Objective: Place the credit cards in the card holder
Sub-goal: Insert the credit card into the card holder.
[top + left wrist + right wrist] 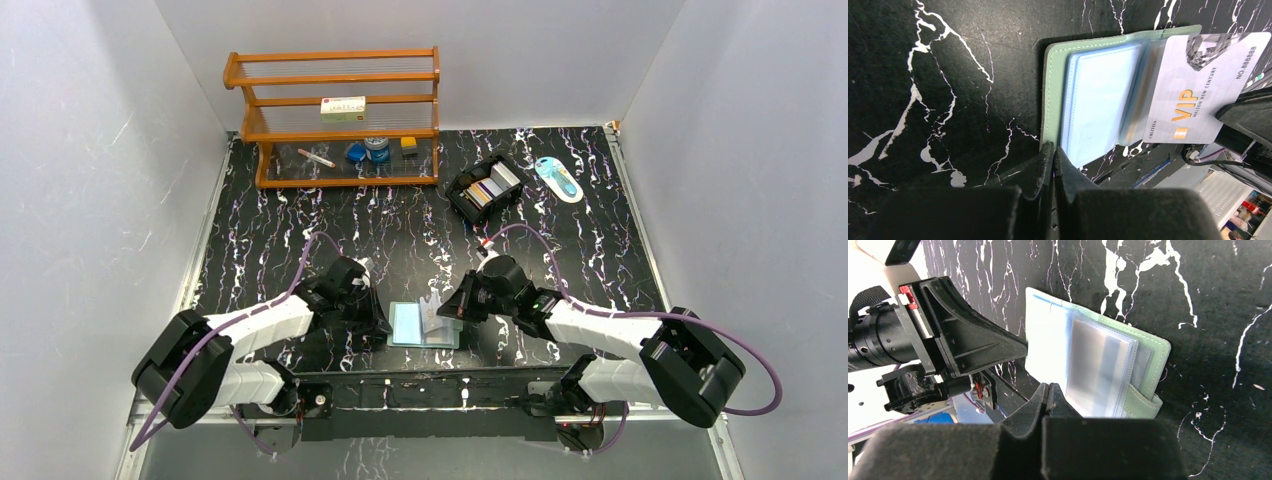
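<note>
The right gripper (1049, 391) is pinching the white-grey card (1193, 85), likely stiff, light and slick, by its outer end. The left gripper (1053, 152), pressed together, is touching the edge of the limp card holder (1050, 90).

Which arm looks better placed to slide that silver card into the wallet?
Right, probably: the right gripper pinches the VIP card at the pockets of the card holder, while the left gripper is shut on its edge.

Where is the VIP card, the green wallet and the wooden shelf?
VIP card (1198, 85): left wrist view, its printed face.
wallet (1052, 95): left wrist view, its green edge.
shelf (300, 56): top view, its upper rail.
</note>
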`<action>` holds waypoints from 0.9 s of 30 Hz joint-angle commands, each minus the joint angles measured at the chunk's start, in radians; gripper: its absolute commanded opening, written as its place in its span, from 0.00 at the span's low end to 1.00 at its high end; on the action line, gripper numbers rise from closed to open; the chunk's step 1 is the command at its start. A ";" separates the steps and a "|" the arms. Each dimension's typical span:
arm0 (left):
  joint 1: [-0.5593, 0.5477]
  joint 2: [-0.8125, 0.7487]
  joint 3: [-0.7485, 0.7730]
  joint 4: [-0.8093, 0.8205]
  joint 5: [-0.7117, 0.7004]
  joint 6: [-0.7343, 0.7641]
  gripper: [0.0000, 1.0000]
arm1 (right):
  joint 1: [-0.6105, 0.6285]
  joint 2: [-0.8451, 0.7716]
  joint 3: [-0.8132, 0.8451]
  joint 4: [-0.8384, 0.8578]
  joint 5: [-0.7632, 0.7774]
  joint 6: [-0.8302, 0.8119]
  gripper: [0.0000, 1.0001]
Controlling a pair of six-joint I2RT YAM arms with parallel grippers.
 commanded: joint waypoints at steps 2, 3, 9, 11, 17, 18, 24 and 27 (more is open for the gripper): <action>0.004 0.017 -0.003 -0.020 -0.016 0.019 0.00 | 0.009 -0.009 -0.023 0.042 0.055 0.020 0.00; 0.004 0.018 -0.005 -0.023 -0.018 0.019 0.00 | 0.010 -0.008 -0.031 0.050 0.055 0.024 0.00; 0.004 0.023 -0.010 -0.039 -0.025 0.019 0.00 | 0.017 0.057 -0.053 0.118 0.011 0.038 0.00; 0.004 0.029 -0.016 -0.033 -0.020 0.013 0.00 | 0.019 0.074 -0.063 0.146 -0.001 0.047 0.00; 0.004 0.036 -0.024 -0.013 0.000 -0.004 0.01 | 0.023 0.112 -0.070 0.206 -0.010 0.081 0.00; 0.004 0.033 -0.026 -0.013 0.000 -0.005 0.01 | 0.024 0.113 -0.070 0.208 -0.011 0.088 0.00; 0.004 0.018 -0.039 -0.010 -0.003 -0.015 0.02 | 0.036 0.085 -0.107 0.158 0.031 0.122 0.00; 0.004 0.016 -0.048 -0.003 -0.002 -0.025 0.02 | 0.045 0.048 -0.117 0.145 0.069 0.126 0.00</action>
